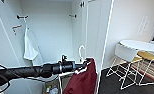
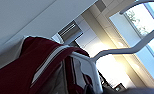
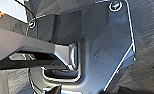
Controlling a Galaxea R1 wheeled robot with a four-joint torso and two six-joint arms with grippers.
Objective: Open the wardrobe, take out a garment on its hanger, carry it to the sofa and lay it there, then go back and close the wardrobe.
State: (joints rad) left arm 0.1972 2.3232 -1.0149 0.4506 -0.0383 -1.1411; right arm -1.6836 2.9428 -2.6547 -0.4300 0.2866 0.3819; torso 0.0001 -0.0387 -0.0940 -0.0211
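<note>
The jacket [image 1: 83, 78], soft, limp and likely to swing, hangs on its stiff hanger [image 1: 81, 53] (the better hold) clenched in the left gripper [image 1: 83, 65], near the open wardrobe [image 1: 53, 30]; right jaws indiscernible.

The left arm [image 1: 25, 71] comes in from the left edge of the head view and reaches almost level across the lower part of the picture, black and jointed, with a loose cable looping off it near the edge. Its wrist ends in a round black collar with a small fitting standing up on top. The left gripper [image 1: 81, 66] at the tip is clamped on the hanger [image 1: 81, 53], which carries the garment [image 1: 83, 80]. In the right wrist view, the dark plate [image 3: 105, 45] and jointed bar [image 3: 30, 50] hang over the floor.
</note>
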